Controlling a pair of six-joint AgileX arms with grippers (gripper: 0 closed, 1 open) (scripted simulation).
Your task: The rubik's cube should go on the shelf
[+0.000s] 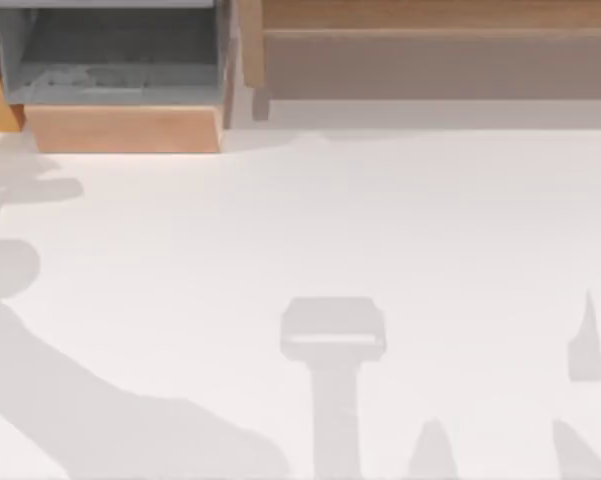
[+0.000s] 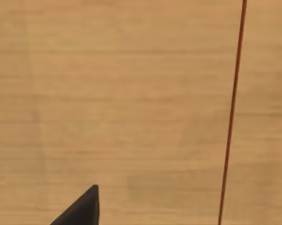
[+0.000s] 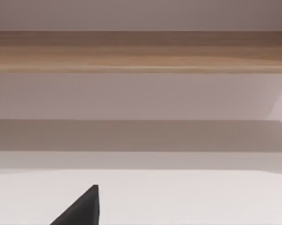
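Observation:
The rubik's cube is out of view. The shelf (image 1: 440,18) runs along the back right of the table as a light-brown flat ledge over a duller brownish-grey front face. In the right wrist view the shelf (image 3: 141,51) is a wooden band straight ahead, across a stretch of white table, with a dark tip of my right gripper (image 3: 82,211) at the picture's edge. A dark tip of my left gripper (image 2: 82,211) hangs very close to a light wooden surface (image 2: 131,103) crossed by a thin dark-red line (image 2: 232,117).
A grey-lined box compartment with a wooden front (image 1: 120,128) stands at the back left, beside the shelf's end. The white table (image 1: 300,220) carries soft shadows of the arms along its left side and front edge.

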